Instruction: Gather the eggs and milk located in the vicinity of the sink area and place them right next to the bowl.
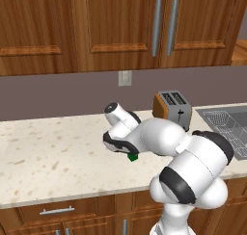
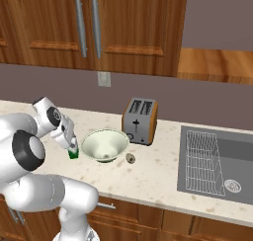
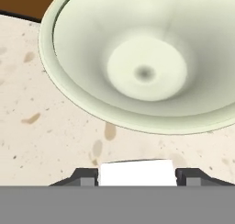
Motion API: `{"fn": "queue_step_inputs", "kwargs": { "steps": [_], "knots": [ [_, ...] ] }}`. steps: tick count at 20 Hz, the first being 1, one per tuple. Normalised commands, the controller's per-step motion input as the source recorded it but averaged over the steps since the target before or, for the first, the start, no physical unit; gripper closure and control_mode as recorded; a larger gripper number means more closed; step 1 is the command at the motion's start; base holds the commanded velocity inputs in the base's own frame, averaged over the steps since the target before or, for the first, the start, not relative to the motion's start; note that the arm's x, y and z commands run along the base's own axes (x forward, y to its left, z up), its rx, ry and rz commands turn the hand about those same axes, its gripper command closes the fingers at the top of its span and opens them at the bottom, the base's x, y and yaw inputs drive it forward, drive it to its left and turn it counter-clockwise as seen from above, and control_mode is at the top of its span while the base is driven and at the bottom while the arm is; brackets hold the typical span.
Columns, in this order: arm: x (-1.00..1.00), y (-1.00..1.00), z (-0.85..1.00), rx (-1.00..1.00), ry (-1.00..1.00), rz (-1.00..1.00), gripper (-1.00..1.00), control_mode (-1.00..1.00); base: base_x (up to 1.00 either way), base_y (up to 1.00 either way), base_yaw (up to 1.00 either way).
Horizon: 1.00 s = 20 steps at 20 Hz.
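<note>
Beside the bowl [image 2: 105,144], the bent arm's jaws (pointing down) clamp the milk [image 2: 73,153].

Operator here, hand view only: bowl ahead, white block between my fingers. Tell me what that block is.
Observer: It's the milk; the right base view shows its green base under the gripper, at counter level.
Operator: Report where the egg is.
Observer: The egg lies on the counter on the bowl's other side, towards the sink.
Operator: Say what's behind the bowl.
Observer: A toaster, against the wall.
</note>
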Motion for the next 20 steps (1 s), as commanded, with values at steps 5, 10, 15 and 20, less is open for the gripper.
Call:
{"fn": "queue_step_inputs", "kwargs": {
  "steps": [5,10,15,20],
  "knots": [
    [0.0,0.0,-0.05,0.0,0.0,0.0,-1.0,-1.0,0.0,0.0,0.0],
    [0.0,0.0,0.0,0.0,0.0,-0.02,-1.0,-1.0,0.0,0.0,0.0],
    [-0.02,0.0,0.03,0.0,0.0,0.0,-1.0,-1.0,0.0,0.0,0.0],
    [0.0,0.0,0.2,0.0,-0.01,0.0,-1.0,-1.0,0.0,0.0,0.0]
  ]
}}
